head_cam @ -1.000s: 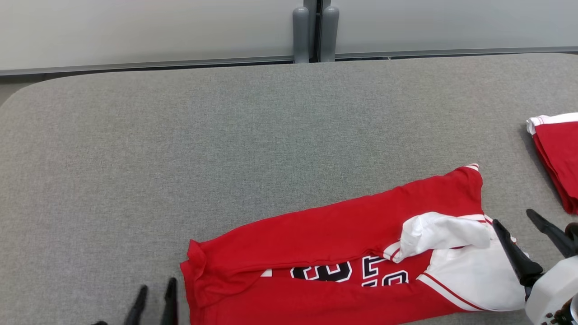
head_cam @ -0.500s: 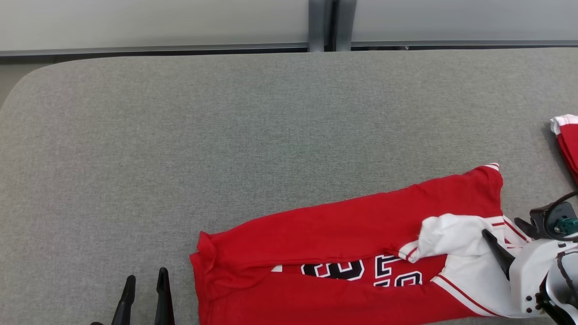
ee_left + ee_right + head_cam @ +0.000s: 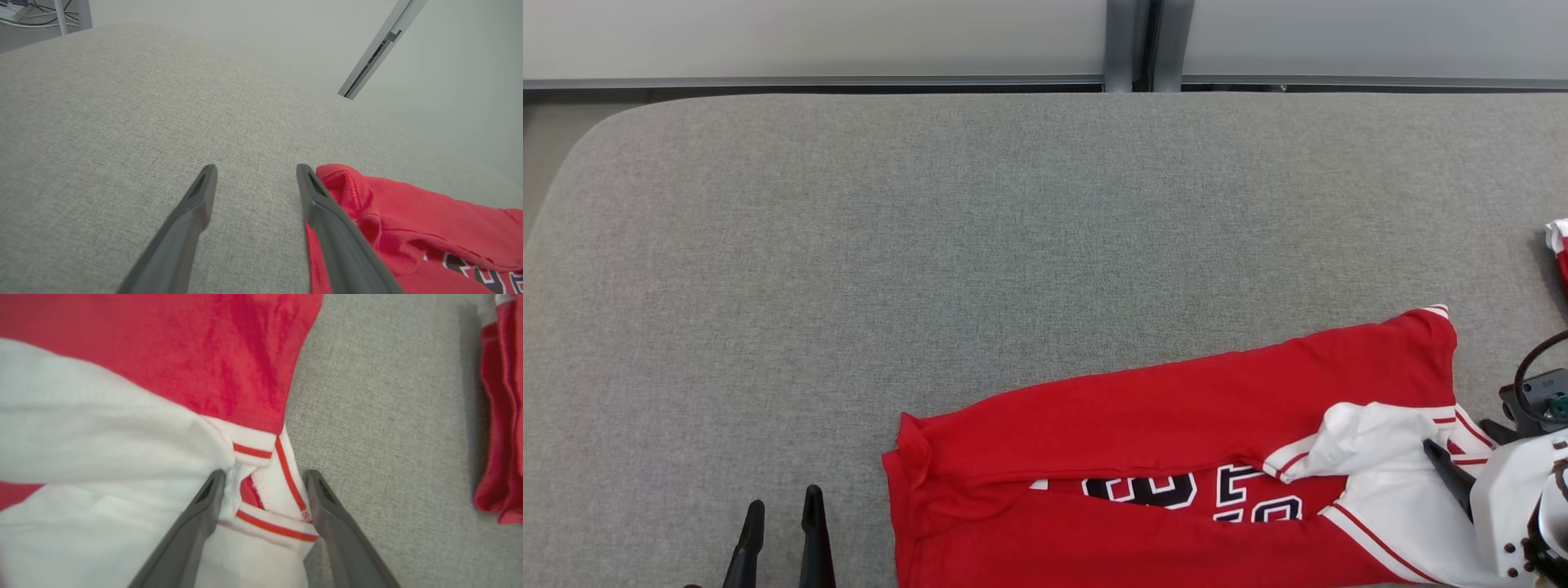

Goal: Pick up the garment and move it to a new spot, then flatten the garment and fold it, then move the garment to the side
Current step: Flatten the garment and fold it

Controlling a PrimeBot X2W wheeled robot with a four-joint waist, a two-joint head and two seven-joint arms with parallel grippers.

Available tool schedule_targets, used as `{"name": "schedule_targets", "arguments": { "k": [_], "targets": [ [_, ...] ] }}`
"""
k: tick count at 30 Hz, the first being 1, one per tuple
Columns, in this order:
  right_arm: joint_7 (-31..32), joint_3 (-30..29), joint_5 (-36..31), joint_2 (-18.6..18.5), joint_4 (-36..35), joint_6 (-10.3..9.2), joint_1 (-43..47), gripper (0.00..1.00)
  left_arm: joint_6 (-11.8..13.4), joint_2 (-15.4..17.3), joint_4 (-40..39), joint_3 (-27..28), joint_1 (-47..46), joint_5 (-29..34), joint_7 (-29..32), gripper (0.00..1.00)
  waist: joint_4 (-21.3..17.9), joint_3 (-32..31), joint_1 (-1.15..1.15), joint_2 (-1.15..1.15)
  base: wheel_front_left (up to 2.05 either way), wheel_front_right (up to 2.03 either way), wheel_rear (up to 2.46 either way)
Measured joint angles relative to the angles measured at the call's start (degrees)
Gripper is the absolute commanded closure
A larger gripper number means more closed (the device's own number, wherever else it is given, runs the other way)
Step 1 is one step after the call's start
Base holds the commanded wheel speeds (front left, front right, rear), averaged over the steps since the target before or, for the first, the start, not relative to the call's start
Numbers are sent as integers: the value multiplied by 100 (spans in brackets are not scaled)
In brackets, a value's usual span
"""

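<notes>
**Fold Half Made, Cross Fold and Move Aside Pending**

The red garment (image 3: 1160, 441) is lying at the near right of the grey counter (image 3: 931, 245), stretched into a long band. Its 2 long edges are being kept turned in over the middle, so only part of the black-and-white lettering is being shown between them. A white sleeve (image 3: 102, 428) is lying bunched on top at the right end.

The left gripper (image 3: 256, 167) is being held just beside the garment's left hem corner, its fingers (image 3: 327, 220) spread and gripping nothing. The right gripper (image 3: 265, 473) is being lowered over the striped cuff (image 3: 278, 498), with its fingers (image 3: 192, 531) released and standing on either side of that white trim; nothing is being clamped.

By the look of it, the relocation and the lengthwise folds are being treated as done. The bunched sleeve is judged to need smoothing, then the band is to be folded across, then shifted aside. A second red garment (image 3: 498, 416) is lying well apart at the far right.
</notes>
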Motion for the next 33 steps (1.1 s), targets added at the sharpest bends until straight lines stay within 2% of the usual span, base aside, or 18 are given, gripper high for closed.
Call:
{"name": "schedule_targets", "arguments": {
  "k": [6, 7, 8, 9, 15, 18, 27, 33],
  "targets": [
    [376, 495, 436, -213, -226, -26, -3, 0, -3, 0, 13, -24, -10, -40, 0, 0, 64, 23, 0, 0, 0, 0, 0],
    [398, 548, 555, -245, -242, -30, -13, 58, -3, 0, 19, -33, -14, -46, 0, 0, 78, 24, 0, 0, 0, 0, 0],
    [419, 588, 716, -259, -236, -31, -38, 94, -3, 0, 25, -43, -21, -49, 0, 0, 92, 25, 0, 0, 0, 0, 0],
    [424, 641, 902, -257, -243, -42, -53, 100, -3, -1, 31, -56, -30, -53, 0, 0, 102, 23, 0, 0, 0, 0, 0],
    [258, 398, 1945, -108, -44, -15, -119, 100, -2, -4, 78, -83, -29, -89, 0, 0, 127, -90, 0, 0, 0, 0, 0],
    [223, 54, 2220, -232, 188, -1, -128, 100, 1, -4, 93, -68, 10, -88, 0, 0, 126, -213, 0, 0, 0, 0, 0],
    [203, -1209, 2510, -803, 689, 0, 87, 100, 0, -4, 125, -19, 178, -45, -1, 0, 73, -637, 0, 0, 0, 0, 0],
    [303, -1326, 2597, -865, 186, 0, 333, 100, 14, -3, 115, 13, 252, -58, 0, 0, -33, -801, 0, 0, 0, 0, 0]
  ]
}}
